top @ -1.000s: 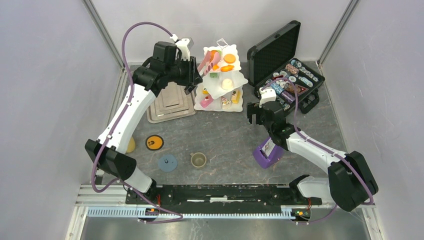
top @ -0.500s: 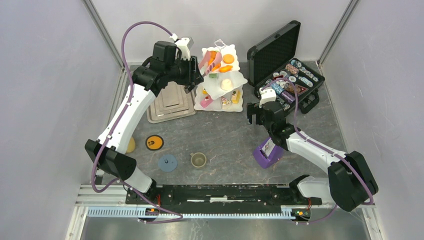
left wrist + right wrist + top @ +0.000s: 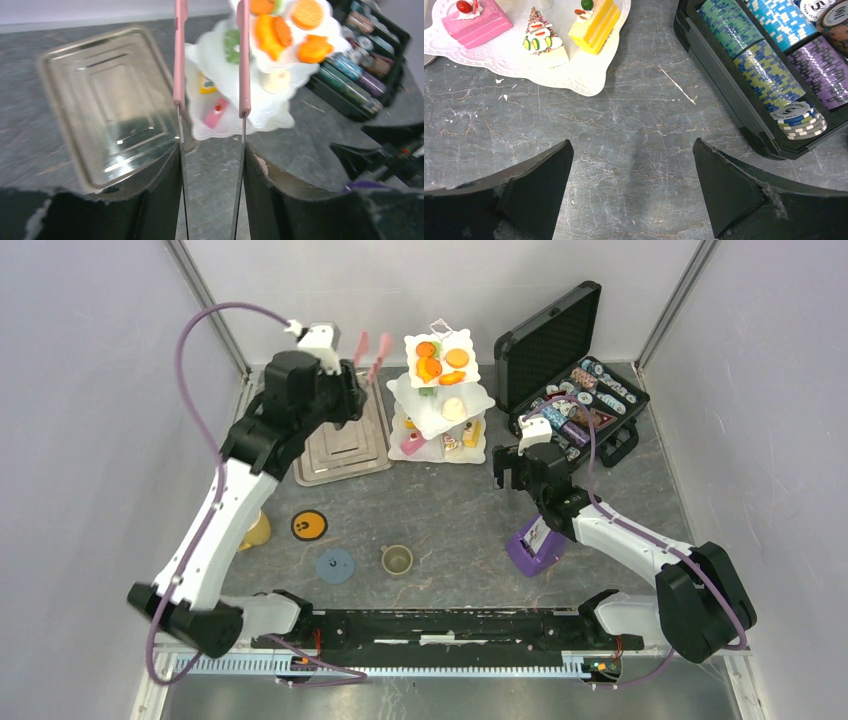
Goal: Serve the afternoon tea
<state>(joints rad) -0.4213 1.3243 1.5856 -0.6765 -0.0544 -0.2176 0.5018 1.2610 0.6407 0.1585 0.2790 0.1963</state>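
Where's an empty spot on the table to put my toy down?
The biggest bare patch is mid-table, between the white stand, the olive cup and the purple card holder. The back row is crowded: metal tray, stand and chip case sit close together. The coasters fill the front-left.
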